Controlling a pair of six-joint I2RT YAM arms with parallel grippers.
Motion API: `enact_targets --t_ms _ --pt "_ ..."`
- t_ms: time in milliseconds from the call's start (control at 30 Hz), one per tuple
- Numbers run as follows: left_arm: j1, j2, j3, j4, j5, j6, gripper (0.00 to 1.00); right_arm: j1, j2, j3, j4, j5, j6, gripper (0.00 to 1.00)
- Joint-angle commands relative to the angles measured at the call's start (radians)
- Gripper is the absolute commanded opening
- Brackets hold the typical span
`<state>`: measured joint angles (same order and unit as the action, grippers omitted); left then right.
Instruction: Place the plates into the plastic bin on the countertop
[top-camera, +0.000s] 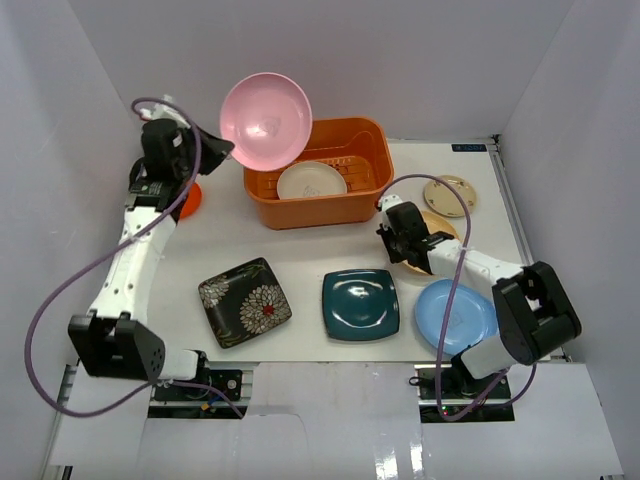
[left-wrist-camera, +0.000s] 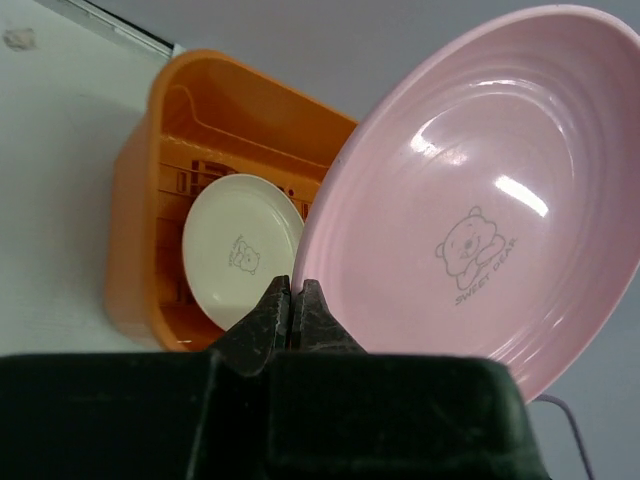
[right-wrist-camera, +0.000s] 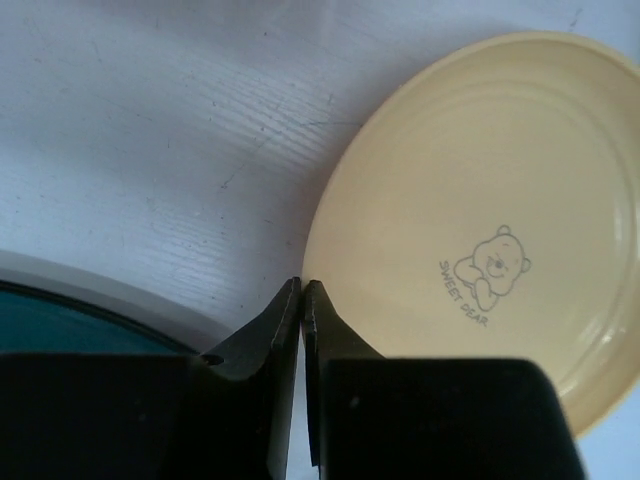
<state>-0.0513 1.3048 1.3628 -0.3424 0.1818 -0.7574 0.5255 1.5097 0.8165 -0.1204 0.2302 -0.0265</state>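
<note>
My left gripper (top-camera: 222, 150) is shut on the rim of the pink plate (top-camera: 266, 120) and holds it tilted in the air over the left end of the orange plastic bin (top-camera: 370, 135). In the left wrist view the fingertips (left-wrist-camera: 293, 290) pinch the pink plate (left-wrist-camera: 480, 200) above the bin (left-wrist-camera: 140, 200). A cream plate (top-camera: 312, 181) lies in the bin. My right gripper (top-camera: 408, 252) is shut on the left rim of the yellow plate (right-wrist-camera: 470, 200), low over the countertop (right-wrist-camera: 150, 120).
An orange-red plate (top-camera: 191, 200) lies half hidden behind the left arm. A black flowered plate (top-camera: 245, 301), a teal square plate (top-camera: 360, 304) and a light blue plate (top-camera: 455, 314) lie along the front. A small beige plate (top-camera: 450, 195) lies at the back right. White walls surround the table.
</note>
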Motion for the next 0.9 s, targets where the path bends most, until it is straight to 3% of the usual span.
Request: enact_targets --t_ms 0,267,600,800,867 --pt "-0.083 0.112 0.116 -0.032 -0.101 0.052 0.00 -0.001 -0.132 0.038 0.004 0.057 0.007 0.08" --pt "-0.203 0.416 0.367 -0.102 -0.208 0.156 0.00 -0.001 -0.325 0.073 0.004 0.034 -0.003 0.08" --pt "-0.309 0.776 0.745 -0.343 -0.329 0.285 0.00 0.004 -0.422 0.233 -0.022 -0.081 0.017 0.08" --pt "-0.314 0.838 0.757 -0.354 -0.344 0.300 0.00 0.018 -0.355 0.407 -0.021 -0.167 0.020 0.08" --pt "-0.314 0.850 0.754 -0.356 -0.344 0.314 0.07 0.025 -0.309 0.458 -0.021 -0.196 0.020 0.08"
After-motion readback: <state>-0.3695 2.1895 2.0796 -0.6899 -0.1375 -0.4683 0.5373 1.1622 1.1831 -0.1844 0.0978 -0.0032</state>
